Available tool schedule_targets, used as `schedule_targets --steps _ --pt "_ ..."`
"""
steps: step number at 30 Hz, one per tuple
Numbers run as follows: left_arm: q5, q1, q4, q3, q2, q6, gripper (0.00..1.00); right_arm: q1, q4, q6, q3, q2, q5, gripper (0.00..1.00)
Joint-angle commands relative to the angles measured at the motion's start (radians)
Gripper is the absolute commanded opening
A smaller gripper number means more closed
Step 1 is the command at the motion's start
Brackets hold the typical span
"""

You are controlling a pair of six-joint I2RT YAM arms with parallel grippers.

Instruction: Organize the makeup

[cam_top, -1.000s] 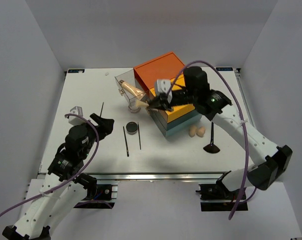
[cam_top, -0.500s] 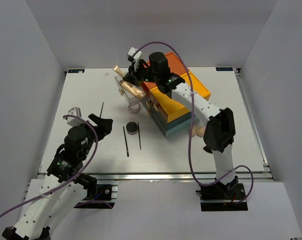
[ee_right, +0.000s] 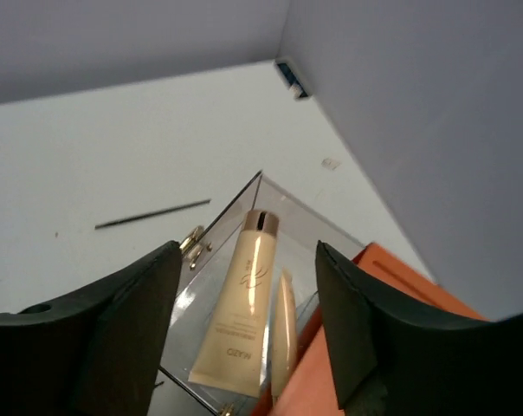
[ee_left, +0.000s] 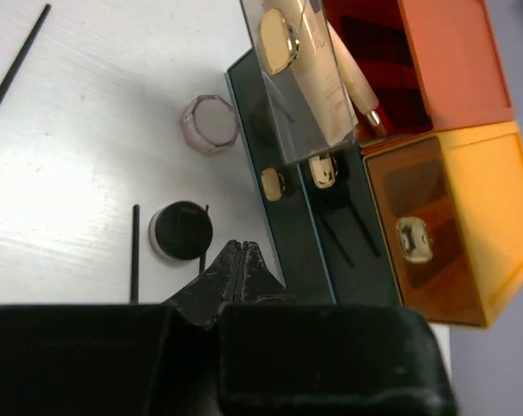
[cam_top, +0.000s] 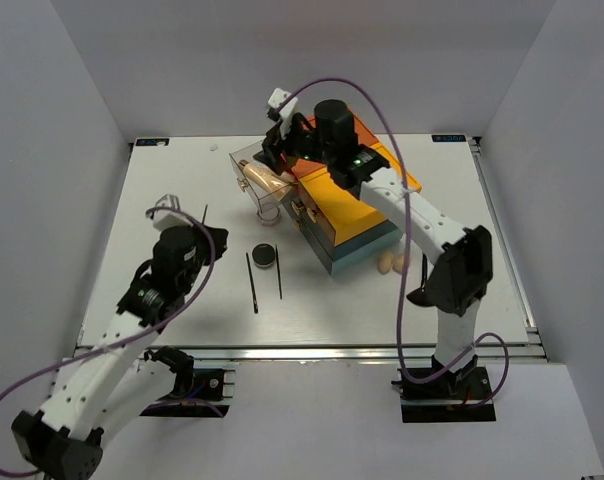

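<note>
Lying in clear drawer: beige tube; black compact near box.

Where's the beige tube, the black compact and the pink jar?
beige tube (ee_right: 242, 303): right wrist view, middle of its body.
round black compact (ee_left: 180, 230): left wrist view, middle of its lid.
pinkish jar (ee_left: 209, 124): left wrist view, middle of its top.

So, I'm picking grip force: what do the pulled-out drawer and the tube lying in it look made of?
The drawer: clear hard plastic, probably acrylic; the table shows through its glossy walls. The tube: beige, satin, likely soft plastic, with a shiny gold cap.
</note>
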Motion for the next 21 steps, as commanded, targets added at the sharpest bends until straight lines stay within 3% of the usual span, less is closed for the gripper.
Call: schedule_targets --steps 1,2,3,4,5,6,8,14,21 --pt "0.0 0.003 0.129 0.072 0.142 -0.04 0.0 -0.024 0.087 0.01 -0.057 -0.191 0.029 0.66" --pt "0.012 0.022 0.147 0.085 0.183 -0.074 0.0 -0.026 0.127 0.014 -0.108 -0.272 0.087 0.61" --pt "0.031 0.039 0.182 0.109 0.222 -0.097 0.0 -0.026 0.159 0.022 -0.16 -0.312 0.15 0.44" --pt "0.076 0.061 0.195 0.12 0.3 -0.124 0.0 -0.047 0.208 0.031 -0.211 -0.346 0.216 0.38" --pt "0.106 0.11 0.212 0.129 0.335 -0.179 0.0 -0.067 0.211 0.045 -0.286 -0.406 0.206 0.32" --pt "0.158 0.134 0.244 0.141 0.399 -0.209 0.0 -0.119 0.208 0.063 -0.317 -0.434 0.191 0.17" --pt "0.205 0.191 0.281 0.155 0.459 -0.266 0.0 -0.174 0.205 0.114 -0.406 -0.507 0.171 0.0" --pt "0.381 0.217 0.342 0.358 0.734 -0.238 0.0 -0.334 0.231 0.128 -0.648 -0.71 0.154 0.0" --pt "0.546 0.217 0.471 0.442 0.871 -0.253 0.0 -0.406 0.213 0.122 -0.86 -0.866 0.139 0.0"
